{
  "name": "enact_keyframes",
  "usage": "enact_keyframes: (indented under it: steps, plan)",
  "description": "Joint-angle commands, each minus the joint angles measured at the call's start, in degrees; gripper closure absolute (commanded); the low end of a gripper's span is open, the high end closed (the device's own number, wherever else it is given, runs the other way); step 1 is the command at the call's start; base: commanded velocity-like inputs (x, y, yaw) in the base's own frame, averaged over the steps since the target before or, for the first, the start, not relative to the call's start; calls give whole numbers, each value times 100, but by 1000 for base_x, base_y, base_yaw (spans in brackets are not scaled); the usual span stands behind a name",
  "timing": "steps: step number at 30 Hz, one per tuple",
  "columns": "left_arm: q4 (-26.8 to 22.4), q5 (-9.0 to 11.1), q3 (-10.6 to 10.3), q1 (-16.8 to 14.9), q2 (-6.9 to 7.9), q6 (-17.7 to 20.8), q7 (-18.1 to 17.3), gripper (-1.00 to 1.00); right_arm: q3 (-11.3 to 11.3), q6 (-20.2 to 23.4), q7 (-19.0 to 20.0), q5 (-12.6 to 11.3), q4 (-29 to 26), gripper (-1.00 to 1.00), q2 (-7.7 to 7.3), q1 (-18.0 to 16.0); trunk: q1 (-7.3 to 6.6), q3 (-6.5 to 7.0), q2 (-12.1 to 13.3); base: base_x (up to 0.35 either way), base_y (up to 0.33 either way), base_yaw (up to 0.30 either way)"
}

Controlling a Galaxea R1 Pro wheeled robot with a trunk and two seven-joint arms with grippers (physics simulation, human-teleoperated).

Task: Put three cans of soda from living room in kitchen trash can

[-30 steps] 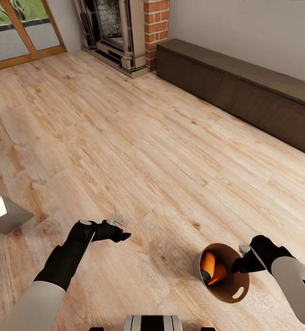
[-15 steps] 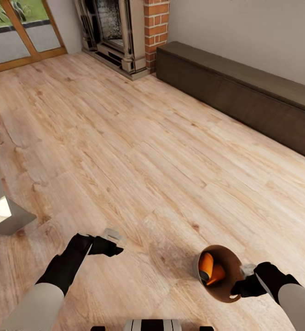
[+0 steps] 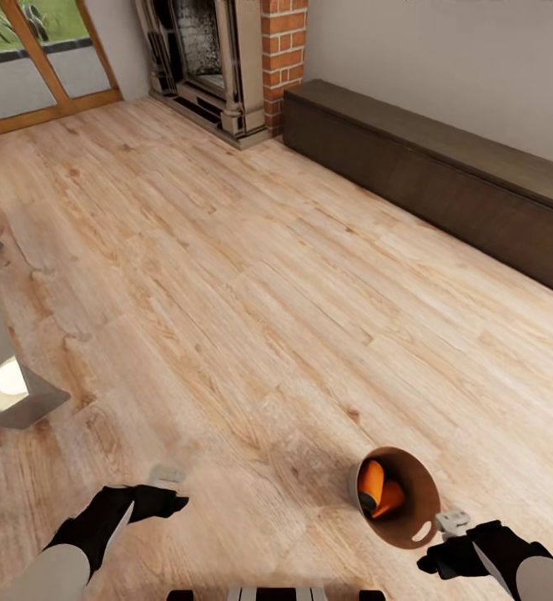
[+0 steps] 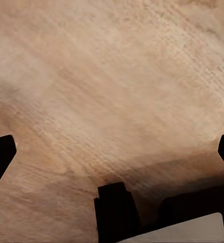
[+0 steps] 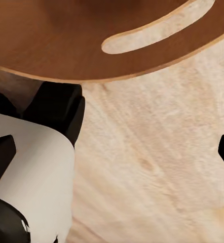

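Note:
The tash can stands on the wood floor at the lower right of the head view, its brown inside and a handle slot showing. Two orange soda cans lie tilted inside it; a third I cannot make out. My right gripper hovers just beside the near rim, open and holding nothing. In the right wrist view the bin's inner wall and slot lie ahead of the right gripper. My left gripper is open over bare floor at the lower left, and the left wrist view shows the left gripper wide above planks.
A red-brick fireplace stands at the back, with a long dark low cabinet along the right wall. A glass table corner juts in at the left. Glazed doors are at the far left. Wood floor stretches ahead.
Both arms have drawn back toward my body. The right gripper has come off the bin's rim and now sits beside it. The bin and cans stay put.

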Motion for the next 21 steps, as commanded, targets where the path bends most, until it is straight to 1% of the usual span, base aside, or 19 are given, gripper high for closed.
enact_keyframes:
  steps: [1, 2, 3, 7, 8, 10, 14, 18, 21]
  plan:
    - [122, 3, 63, 10, 42, -129, 22, -100, 0, -27, 0, 0, 6, -100, 3, 4, -23, 19, 42, 0, 0, 0]
    - [235, 3, 119, 18, 80, -255, 40, -100, 1, -48, 0, 0, 13, -100, 7, 8, -45, 37, 82, 0, 0, 0]
    - [235, 3, 119, 18, 80, -255, 40, -100, 1, -48, 0, 0, 13, -100, 7, 8, -66, 55, 122, 0, 0, 0]
    - [621, 3, 264, 65, 208, -693, 81, -100, 1, -117, -5, -1, 40, -100, 14, 61, -154, 126, 282, 0, 0, 0]
    - [763, 5, 302, 124, 264, -890, 91, -100, -2, -193, -6, -1, 52, -100, 12, 112, -176, 144, 322, 0, 0, 0]
    - [858, 6, 326, 199, 300, -1071, 97, -100, -4, -305, -7, -1, 65, -100, 10, 172, -220, 180, 403, 0, 0, 0]
    - [959, 53, 351, 379, 338, -1348, 106, -100, -6, -545, -63, -1, 128, -100, 7, 277, -308, 252, 563, 0, 0, 0]
    - [1003, 145, 362, 570, 354, -1567, 113, -100, -15, -731, -245, -15, 212, -100, -9, 326, -396, 324, 723, 0, 0, 0]
    - [1024, 178, 365, 736, 359, -1804, 124, -100, -58, -816, -357, -65, 274, -100, -19, 349, -462, 378, 844, 0, 0, 0]
